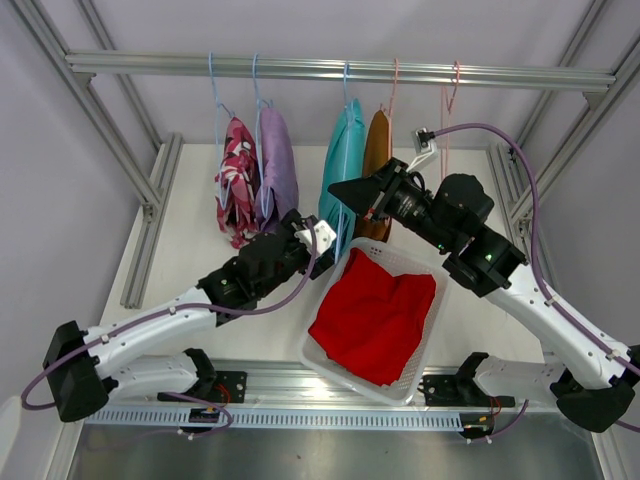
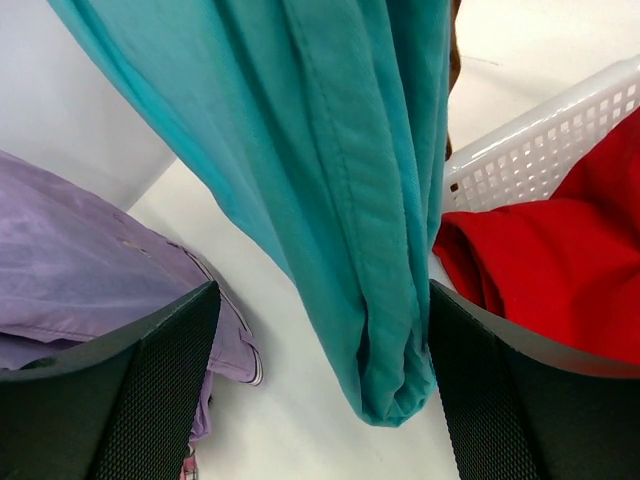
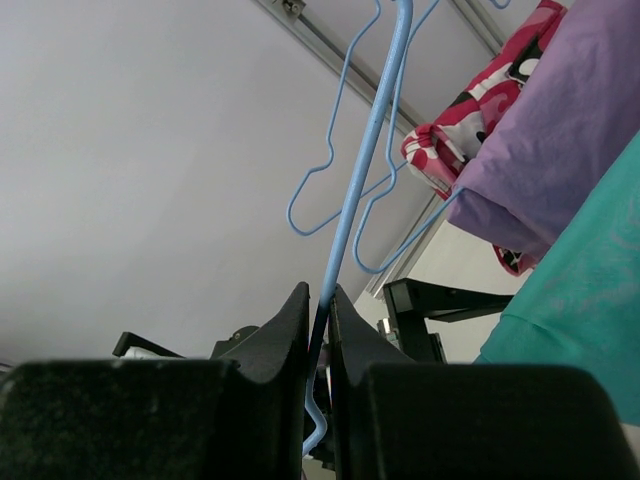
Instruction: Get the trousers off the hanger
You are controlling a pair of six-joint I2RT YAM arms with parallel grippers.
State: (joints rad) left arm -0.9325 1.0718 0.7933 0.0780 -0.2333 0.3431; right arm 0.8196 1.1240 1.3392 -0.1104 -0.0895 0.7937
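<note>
Trousers hang in a row from the rail [image 1: 340, 70], and the teal trousers [image 1: 345, 160] are near the middle of it, draped over a blue hanger [image 3: 362, 160] with their folded lower end hanging free well above the table [image 1: 200, 220]. That folded end sits between the fingers of the left gripper [image 2: 325, 380], which stand wide apart on either side of the cloth and are not closed on it. The right gripper [image 3: 320, 300] reaches in from the other side, its fingers pinched together on the blue hanger's wire below the hook. Just right of the teal pair hang the rust-brown trousers [image 1: 377, 150]. To the left are the lilac trousers [image 1: 277, 160] and, beside them, the camouflage trousers [image 1: 235, 180], each on its own hanger. A bare pink hanger [image 1: 447, 110] hangs farther right. The red trousers [image 1: 375, 310] lie crumpled in the white basket [image 1: 330, 365], which is on the table between the two arms.
</note>
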